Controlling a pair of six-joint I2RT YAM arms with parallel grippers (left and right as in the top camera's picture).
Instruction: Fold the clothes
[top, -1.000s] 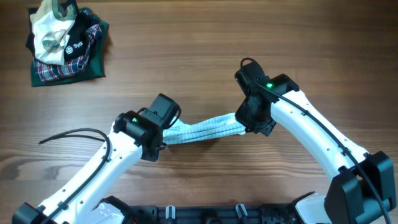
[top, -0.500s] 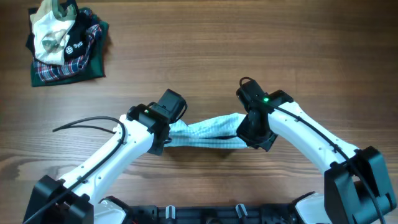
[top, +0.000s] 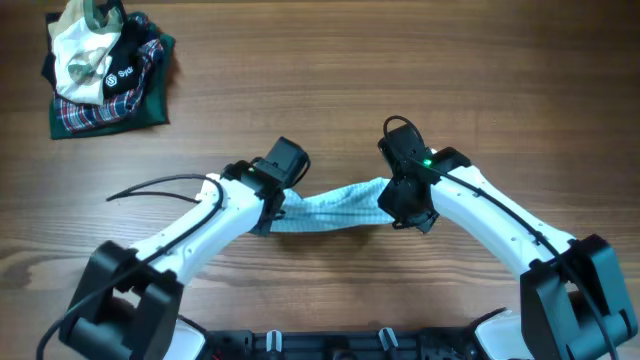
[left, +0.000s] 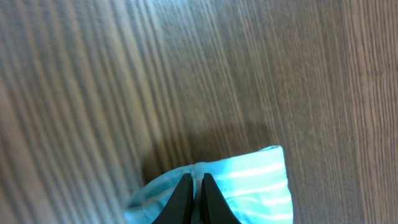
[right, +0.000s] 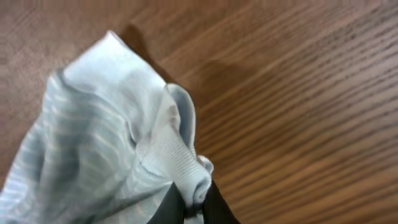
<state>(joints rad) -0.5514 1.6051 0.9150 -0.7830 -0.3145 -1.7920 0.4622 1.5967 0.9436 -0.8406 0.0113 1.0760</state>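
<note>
The pale blue-and-white striped garment (top: 330, 209) hangs stretched between my two grippers, just above the wooden table. My left gripper (top: 272, 212) is shut on its left end; the left wrist view shows the black fingertips (left: 194, 186) pinching the cloth's (left: 249, 186) edge. My right gripper (top: 392, 208) is shut on its right end; the right wrist view shows the fingers (right: 193, 202) clamped on a bunched ribbed hem of the cloth (right: 93, 137). The grippers' fingertips are hidden under the arms in the overhead view.
A pile of other clothes lies at the far left corner: a dark green-and-red plaid cloth (top: 140, 100), a black garment with a white logo (top: 122, 72) and a cream piece (top: 80, 45). The left arm's black cable (top: 150, 185) loops out to the left.
The left gripper moved away from me with the garment. The left gripper shifted right, toward the right one, so the cloth hangs less taut between them.
</note>
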